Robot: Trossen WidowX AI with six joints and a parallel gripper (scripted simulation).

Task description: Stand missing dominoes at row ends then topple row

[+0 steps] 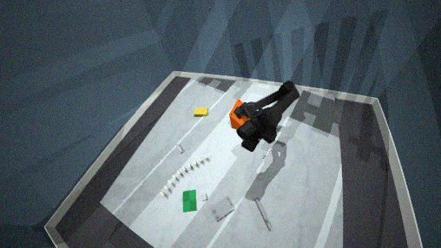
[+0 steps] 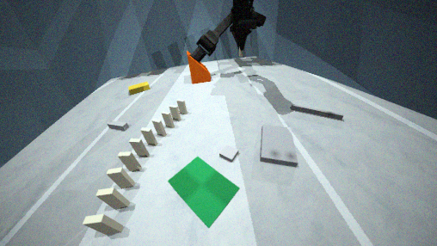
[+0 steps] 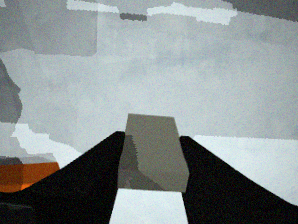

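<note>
- Domino (image 3: 153, 152) sits pinched between the two dark fingers of the gripper (image 2: 241, 50), as the wrist view shows; the grip falls on its narrow sides, which leaves its end faces free to meet the table.
- Gripper and domino hang above the table (image 2: 366, 153) at its far end, near the orange wedge (image 2: 198, 70) and well apart from the row; in the exterior view a pale tip shows below the black fingers.
- Row of standing dominoes (image 2: 142, 146) runs along a white stripe, evenly spaced and undisturbed, which keeps the spacing readable as a guide for the new piece.
- Height of the carry looks deliberate, in my judgement: it lets the domino pass over the loose things without knocking the row.
- Other loose pieces lie flat: a small grey one (image 2: 117, 125) beside the row and another (image 2: 229, 153) near the green patch (image 2: 203, 189), possibly missing dominoes too.
- Placing at a row end is likely the next step.
</note>
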